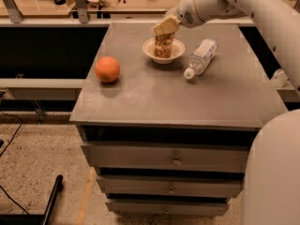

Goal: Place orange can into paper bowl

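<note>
The orange can stands upright inside the paper bowl at the back middle of the grey cabinet top. My gripper reaches in from the upper right and sits on the can's top, hiding the lid. Its fingers are open at the can's upper end. The can's base rests in the bowl.
A round orange fruit lies at the left of the top. A clear plastic bottle lies on its side just right of the bowl. The cabinet top has drawers below. A wooden bench stands behind.
</note>
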`<action>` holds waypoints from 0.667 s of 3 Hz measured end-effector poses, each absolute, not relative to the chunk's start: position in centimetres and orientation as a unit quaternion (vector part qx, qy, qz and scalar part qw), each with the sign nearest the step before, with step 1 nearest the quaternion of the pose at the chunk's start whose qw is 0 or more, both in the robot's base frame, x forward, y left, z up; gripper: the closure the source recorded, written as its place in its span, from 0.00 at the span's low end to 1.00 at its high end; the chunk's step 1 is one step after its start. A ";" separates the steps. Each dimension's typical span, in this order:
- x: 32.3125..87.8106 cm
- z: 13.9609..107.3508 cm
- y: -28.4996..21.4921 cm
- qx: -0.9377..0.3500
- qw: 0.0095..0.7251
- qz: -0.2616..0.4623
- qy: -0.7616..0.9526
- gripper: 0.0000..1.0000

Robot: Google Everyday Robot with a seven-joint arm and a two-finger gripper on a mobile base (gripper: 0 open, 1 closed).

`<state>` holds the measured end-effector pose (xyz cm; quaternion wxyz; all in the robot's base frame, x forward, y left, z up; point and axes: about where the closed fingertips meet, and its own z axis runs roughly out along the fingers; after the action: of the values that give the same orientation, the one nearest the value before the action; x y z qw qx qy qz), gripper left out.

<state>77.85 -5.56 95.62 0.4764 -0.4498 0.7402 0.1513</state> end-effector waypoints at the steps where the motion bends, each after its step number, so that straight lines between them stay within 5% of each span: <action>1: 77.9 95.5 -5.4 -0.450 0.475 0.152 0.740 0.00; 2: 77.2 97.1 -5.8 -0.467 0.478 0.165 0.726 0.00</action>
<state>77.19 -5.81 97.07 0.4778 -0.4666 0.7259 0.1646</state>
